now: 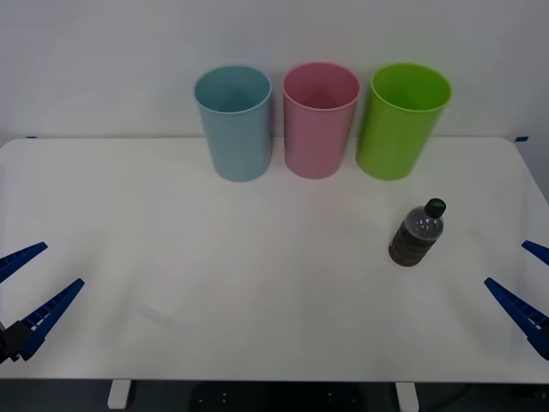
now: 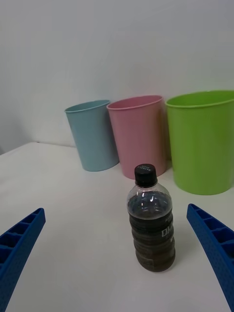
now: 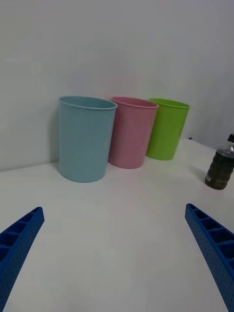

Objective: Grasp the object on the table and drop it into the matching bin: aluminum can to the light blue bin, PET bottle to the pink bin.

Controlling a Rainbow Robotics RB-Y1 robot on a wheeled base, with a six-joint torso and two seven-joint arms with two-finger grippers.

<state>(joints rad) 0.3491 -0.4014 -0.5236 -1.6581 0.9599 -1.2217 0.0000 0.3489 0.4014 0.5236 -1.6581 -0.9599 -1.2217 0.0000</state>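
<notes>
Bottle (image 2: 151,222) stands upright beyond open right jaws.

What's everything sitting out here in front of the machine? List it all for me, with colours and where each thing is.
PET bottle: one, clear with dark brown liquid and black cap, upright on the table's right side, in front of the green bin.
Light blue bin: one, pale blue, left end of the back row.
Pink bin: one, pink, middle of the row.
Green bin: one, lime green, right end.
Table: one, white.
Left gripper: one, blue, open, near left edge.
Right gripper: one, blue, open, near right edge.
</notes>
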